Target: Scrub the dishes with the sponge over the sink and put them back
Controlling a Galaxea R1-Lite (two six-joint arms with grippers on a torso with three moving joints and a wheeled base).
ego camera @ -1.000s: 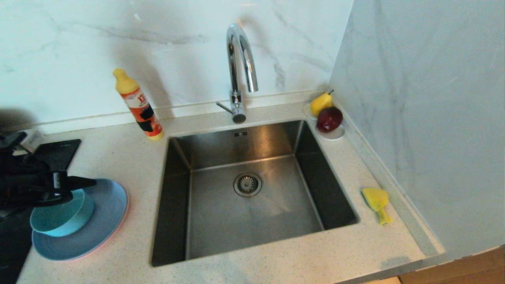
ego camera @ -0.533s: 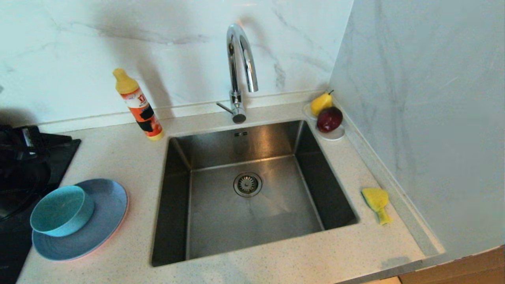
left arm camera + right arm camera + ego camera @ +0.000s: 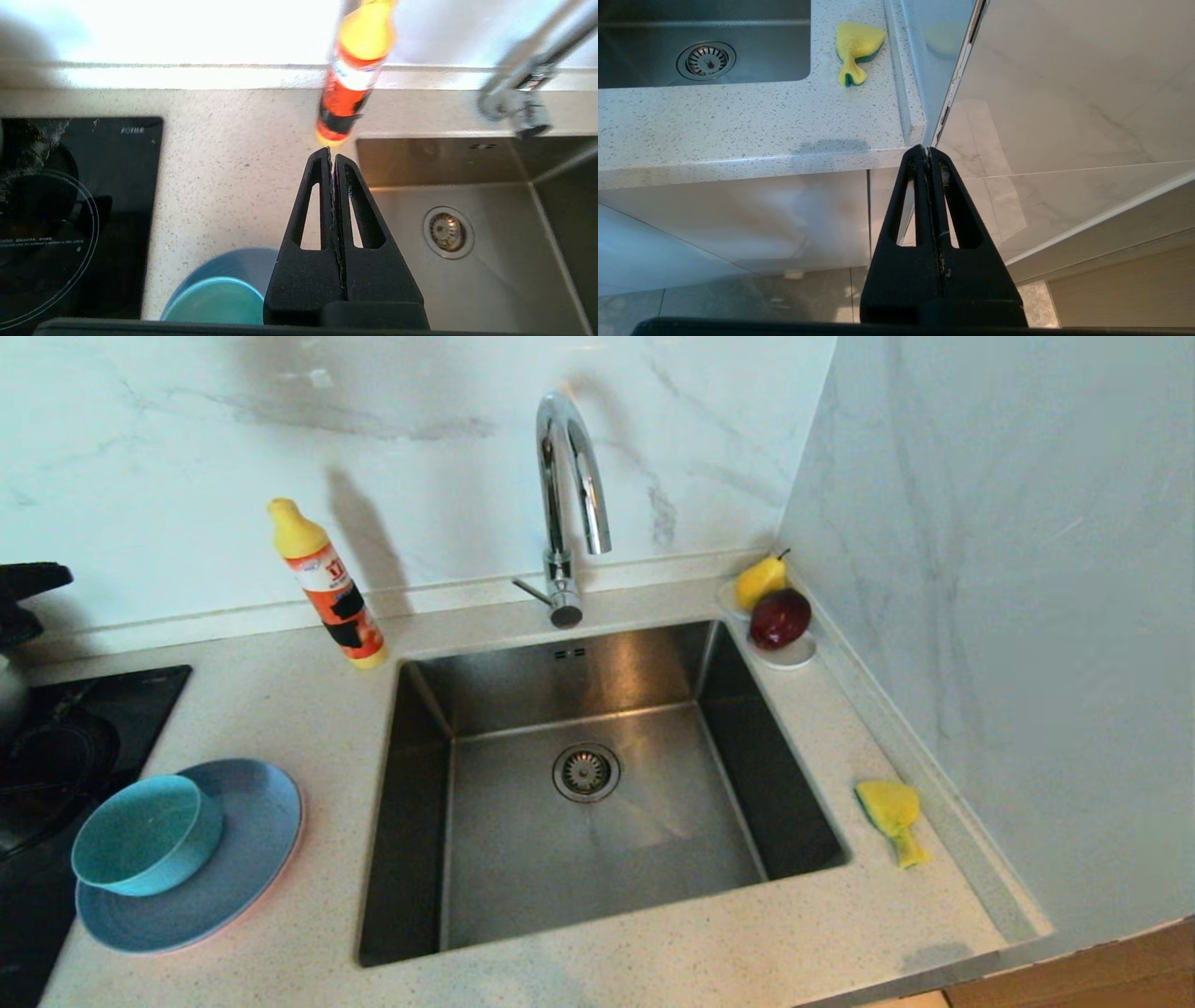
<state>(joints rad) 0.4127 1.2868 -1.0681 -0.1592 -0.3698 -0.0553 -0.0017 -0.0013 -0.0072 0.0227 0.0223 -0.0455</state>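
Left tool (image 3: 332, 156) was shut, empty, above the teal bowl (image 3: 147, 833) beside the sink (image 3: 597, 784) (dishes apparently returned); right tool (image 3: 928, 151) shut, parked; no further move appeared needed.

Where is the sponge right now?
In the head view the sponge lies on the counter right of the sink, beside the right wall, with no gripper near it.
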